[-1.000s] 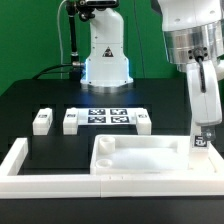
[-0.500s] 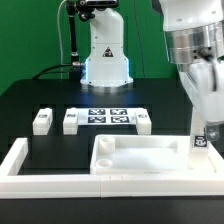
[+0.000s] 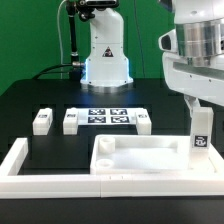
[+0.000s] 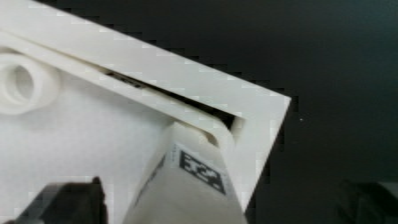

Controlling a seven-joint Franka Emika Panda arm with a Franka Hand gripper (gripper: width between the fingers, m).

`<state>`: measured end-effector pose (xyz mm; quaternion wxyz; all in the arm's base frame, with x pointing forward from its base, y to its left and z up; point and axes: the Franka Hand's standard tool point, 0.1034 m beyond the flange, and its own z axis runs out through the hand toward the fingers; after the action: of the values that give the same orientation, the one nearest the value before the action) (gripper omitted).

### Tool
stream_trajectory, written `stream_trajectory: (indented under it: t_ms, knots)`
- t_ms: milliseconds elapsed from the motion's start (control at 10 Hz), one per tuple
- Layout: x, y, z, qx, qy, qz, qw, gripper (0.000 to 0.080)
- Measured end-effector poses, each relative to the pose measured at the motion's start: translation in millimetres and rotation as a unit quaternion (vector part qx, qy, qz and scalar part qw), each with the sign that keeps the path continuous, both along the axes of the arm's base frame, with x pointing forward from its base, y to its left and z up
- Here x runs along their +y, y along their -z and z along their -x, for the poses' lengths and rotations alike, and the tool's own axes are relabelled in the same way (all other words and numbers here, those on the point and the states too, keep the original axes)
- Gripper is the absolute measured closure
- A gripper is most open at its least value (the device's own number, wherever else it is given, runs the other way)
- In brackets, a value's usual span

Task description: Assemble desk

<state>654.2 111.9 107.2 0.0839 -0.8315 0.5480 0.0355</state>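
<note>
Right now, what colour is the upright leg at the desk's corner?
The leg is white with a black-and-white tag; exterior view best.

The white rectangular tray-like plastic desk top (image 3: 150,160) is seen smooth, faintly glossy; the black counter (image 3: 30,100) beneath looks matt.

White desk top (image 3: 140,172), white legs (image 3: 41,121) bearing black-and-white square tags (image 3: 198,142), black table (image 3: 40,95).

I am reading no words or numbers: only black-and-white tags (image 3: 199,141) on the legs and on the white plate behind, and a warning triangle (image 3: 103,52) on the arm base (image 3: 105,68) beyond.
</note>
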Motion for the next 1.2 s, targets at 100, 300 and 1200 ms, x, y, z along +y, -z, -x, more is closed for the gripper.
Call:
stream_trajectory:
  t_ms: [100, 300, 1200]
  knots:
    - [0.0, 0.1, 0.0, -0.006, -0.034, 0.001, 0.999, 0.0151]
    - [-11.7, 6.2, 4.5, -0.026, -0.197, 0.021, 0.980, 0.0151]
    - [-23.7, 7.9, 0.8, -0.044, -0.281, 0.043, 0.958, 0.0489]
